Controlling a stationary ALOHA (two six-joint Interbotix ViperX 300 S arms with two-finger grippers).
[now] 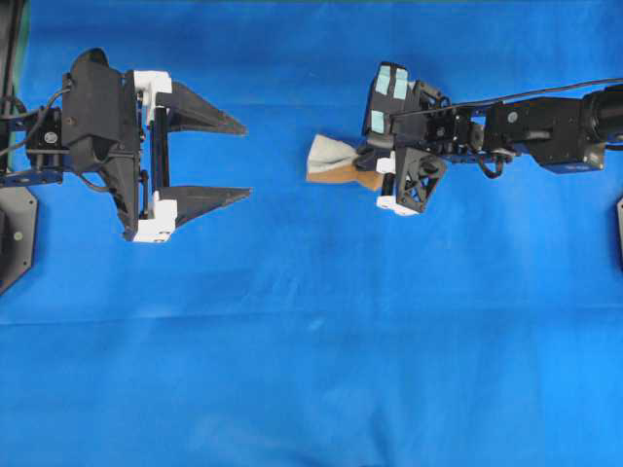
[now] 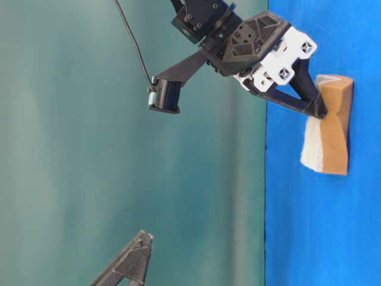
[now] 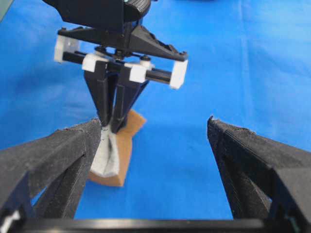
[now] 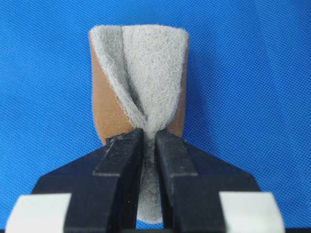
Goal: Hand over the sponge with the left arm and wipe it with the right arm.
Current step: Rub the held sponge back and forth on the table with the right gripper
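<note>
Left gripper [image 1: 245,158] spread wide, right gripper [image 1: 365,165] pinched nearly closed

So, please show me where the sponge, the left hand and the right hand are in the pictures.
sponge [image 4: 146,73], right wrist view, on its grey top face.
left hand [image 1: 238,157], overhead view, midway between its fingertips.
right hand [image 4: 149,137], right wrist view, midway between its fingertips.

So in the overhead view the left gripper [image 1: 200,158] sits out at 9 o'clock, fingers pointing toward 3. The right gripper [image 1: 365,167] comes in from 3 o'clock, a bit past centre, tips pointing toward 9. The sponge [image 1: 333,160] is wedged between its fingertips and sticks out on the 9 o'clock side, over the cloth [image 1: 311,370]. There's an open stretch of cloth between the sponge and the left fingertips, so they're apart.
</note>
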